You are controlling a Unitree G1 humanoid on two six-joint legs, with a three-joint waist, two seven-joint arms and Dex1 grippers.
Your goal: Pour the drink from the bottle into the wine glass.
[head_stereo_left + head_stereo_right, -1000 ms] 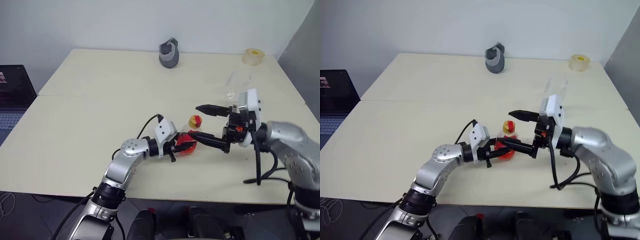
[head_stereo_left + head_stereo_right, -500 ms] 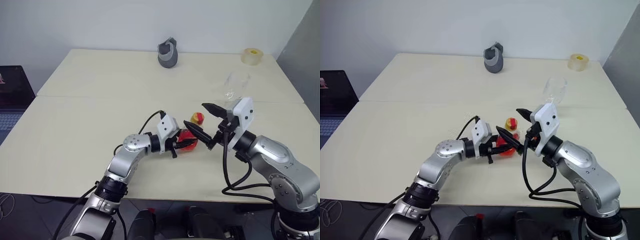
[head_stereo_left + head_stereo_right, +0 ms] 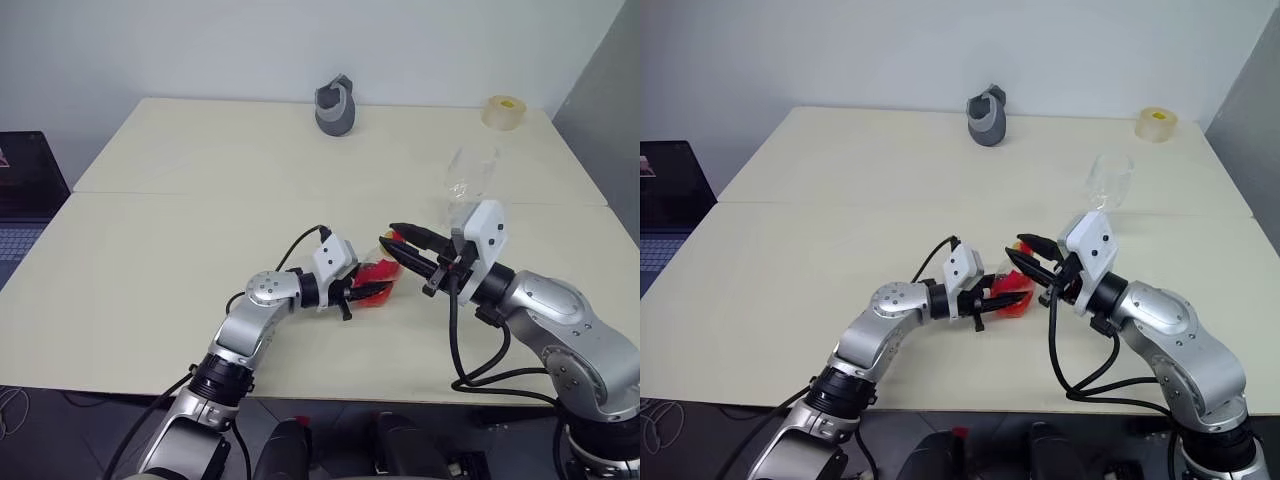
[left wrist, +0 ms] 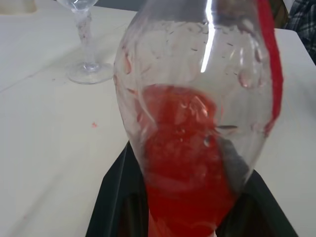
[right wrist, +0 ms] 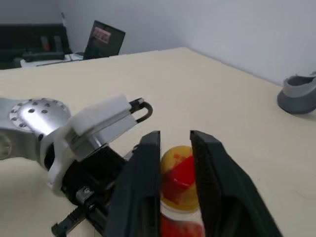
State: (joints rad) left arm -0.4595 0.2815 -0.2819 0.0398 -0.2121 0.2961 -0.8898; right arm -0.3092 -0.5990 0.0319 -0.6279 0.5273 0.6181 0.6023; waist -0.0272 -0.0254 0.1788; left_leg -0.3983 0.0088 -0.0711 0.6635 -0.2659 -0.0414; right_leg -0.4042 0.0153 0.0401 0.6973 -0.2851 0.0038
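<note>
On the cream counter (image 3: 150, 260) near its front edge | left pincer (image 3: 372, 291) clamped on bottle (image 3: 378, 274) of red-orange drink (image 4: 185, 163) | right pincer (image 5: 175, 163) closing on yellow cap (image 5: 178, 174) | wine glass (image 3: 1110, 182) stands behind right arm | grey holder (image 3: 337, 106), tape roll (image 3: 505, 111) far back

Lab: bare table (image 3: 180, 160), laptop (image 3: 25, 185)

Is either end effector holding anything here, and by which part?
One holds the bottle: the left end effector clamps its bulbous body, the right end effector is still closing on its yellow cap.
</note>
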